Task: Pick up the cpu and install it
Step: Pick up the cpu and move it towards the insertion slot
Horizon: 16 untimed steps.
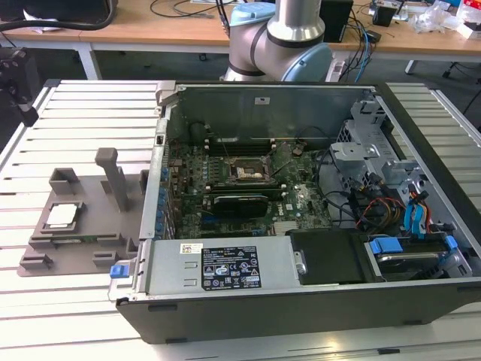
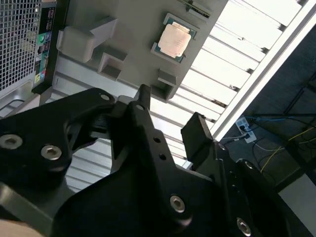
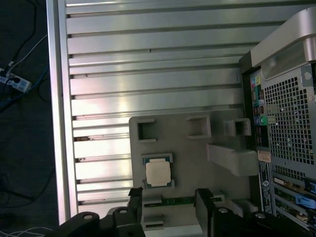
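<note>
Hovering pincer [image 3: 169, 195] spread; cpu [image 3: 158, 173] on gry tray [image 3: 192, 163].

cpu [image 1: 62, 214]: small flat square chip, shiny silver-grey metal top, thin pale edge. Lies flat, metal side up, seated in a square recess of the grey plastic tray [image 1: 90, 218], its sides parallel to the recess walls. The tray rests on the slatted metal table [image 1: 83, 113], just beside the open computer case [image 1: 301, 301], on the exterior view's left. In the second wrist view the cpu [image 2: 174, 40] top catches the light and looks warm beige; in the first wrist view the cpu [image 3: 158, 173] shows a greenish border. Not installed: well apart from the socket [image 1: 244, 171] inside the case.
</note>
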Motion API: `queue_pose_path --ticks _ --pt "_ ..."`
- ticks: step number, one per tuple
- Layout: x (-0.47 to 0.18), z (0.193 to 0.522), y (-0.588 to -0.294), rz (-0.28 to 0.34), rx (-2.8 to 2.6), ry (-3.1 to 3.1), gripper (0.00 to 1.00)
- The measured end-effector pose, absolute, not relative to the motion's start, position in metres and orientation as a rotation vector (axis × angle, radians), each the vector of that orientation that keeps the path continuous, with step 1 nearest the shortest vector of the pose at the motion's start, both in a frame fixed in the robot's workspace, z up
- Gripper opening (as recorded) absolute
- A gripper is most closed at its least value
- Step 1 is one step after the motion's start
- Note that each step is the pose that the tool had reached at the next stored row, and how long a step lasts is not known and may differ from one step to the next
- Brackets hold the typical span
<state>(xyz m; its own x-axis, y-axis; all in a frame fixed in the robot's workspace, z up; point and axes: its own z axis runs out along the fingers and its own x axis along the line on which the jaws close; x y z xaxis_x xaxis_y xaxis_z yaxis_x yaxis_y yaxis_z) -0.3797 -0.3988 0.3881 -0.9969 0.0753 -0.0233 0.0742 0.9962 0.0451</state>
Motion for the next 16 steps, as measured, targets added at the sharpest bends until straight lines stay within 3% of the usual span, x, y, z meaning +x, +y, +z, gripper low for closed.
queue_pose_path --ticks 3,4,5,6,9,11,16 --pt "-0.3798 0.3881 -0.3989 0.069 0.117 3.114 0.72" --pt "-0.3798 0.3881 -0.3988 0.069 0.117 3.114 0.84" --pt "-0.3798 0.3881 -0.3988 0.069 0.117 3.114 0.84" --pt "-0.3799 0.3881 -0.3988 0.069 0.117 3.114 0.9" --pt "-0.38 0.3881 -0.3988 0.068 0.116 3.114 0.9" --pt "-0.38 0.3881 -0.3989 0.028 0.098 3.114 0.9" --pt "-0.38 0.3881 -0.3989 0.028 0.096 3.114 0.89"
